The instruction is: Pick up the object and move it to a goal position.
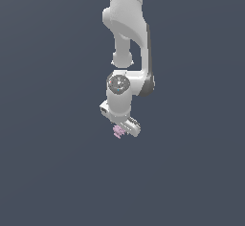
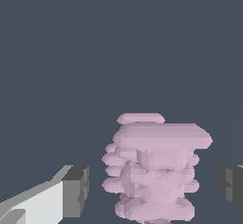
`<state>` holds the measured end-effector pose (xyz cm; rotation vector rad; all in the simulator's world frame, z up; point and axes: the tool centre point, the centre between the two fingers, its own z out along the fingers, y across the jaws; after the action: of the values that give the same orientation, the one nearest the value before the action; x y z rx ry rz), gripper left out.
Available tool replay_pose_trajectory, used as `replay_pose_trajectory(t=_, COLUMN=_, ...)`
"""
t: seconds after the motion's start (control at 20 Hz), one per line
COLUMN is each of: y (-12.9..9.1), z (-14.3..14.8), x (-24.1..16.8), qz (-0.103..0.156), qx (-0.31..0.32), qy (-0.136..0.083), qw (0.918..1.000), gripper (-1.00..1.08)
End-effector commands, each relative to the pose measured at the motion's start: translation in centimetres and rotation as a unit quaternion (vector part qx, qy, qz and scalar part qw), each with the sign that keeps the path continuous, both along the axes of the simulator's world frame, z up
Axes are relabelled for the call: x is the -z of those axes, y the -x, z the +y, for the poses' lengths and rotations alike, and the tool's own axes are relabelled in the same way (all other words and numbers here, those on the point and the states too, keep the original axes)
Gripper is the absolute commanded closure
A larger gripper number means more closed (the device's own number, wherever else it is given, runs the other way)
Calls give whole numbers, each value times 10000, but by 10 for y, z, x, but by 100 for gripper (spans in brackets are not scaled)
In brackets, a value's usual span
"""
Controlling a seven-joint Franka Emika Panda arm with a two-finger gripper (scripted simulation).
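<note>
The object (image 1: 118, 132) is a tiny pale pink-lilac ridged lump just under the white hand in the exterior view. In the wrist view the object (image 2: 154, 171) looks large and stands between the two dark finger pads (image 2: 76, 190). A gap shows on each side of it, so neither pad touches it. My gripper (image 1: 122, 127) is open, with its jaws either side of the object. The white arm hangs down from the top of the exterior view and hides part of the object.
A plain dark grey-blue surface (image 1: 52, 163) fills both views around the arm. No other objects, containers, edges or goal marker show.
</note>
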<state>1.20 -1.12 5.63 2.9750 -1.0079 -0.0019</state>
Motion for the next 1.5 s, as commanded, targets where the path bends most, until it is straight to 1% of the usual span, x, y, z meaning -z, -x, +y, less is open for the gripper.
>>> replay_pose_trajectory(t=0.0, y=-1, z=0, x=7, qz=-6, qx=5, qy=0, qw=10000, gripper=-92)
replay_pose_trajectory(t=0.15, y=-1, z=0, x=9, qz=-6, qx=5, qy=0, qw=10000, gripper=-92)
replay_pose_trajectory(t=0.2, y=-1, z=0, x=9, qz=-6, qx=5, qy=0, qw=10000, gripper=108)
replay_pose_trajectory(t=0.75, y=-2, z=1, x=8, qz=-11, qx=1, qy=-2, qw=10000, gripper=108)
replay_pose_trajectory(t=0.95, y=2, z=8, x=8, qz=-11, qx=1, qy=-2, qw=10000, gripper=108)
replay_pose_trajectory(t=1.2, y=14, z=32, x=7, qz=-11, qx=1, qy=-2, qw=10000, gripper=108)
replay_pose_trajectory(t=1.45, y=35, z=73, x=5, qz=-11, qx=1, qy=-2, qw=10000, gripper=108)
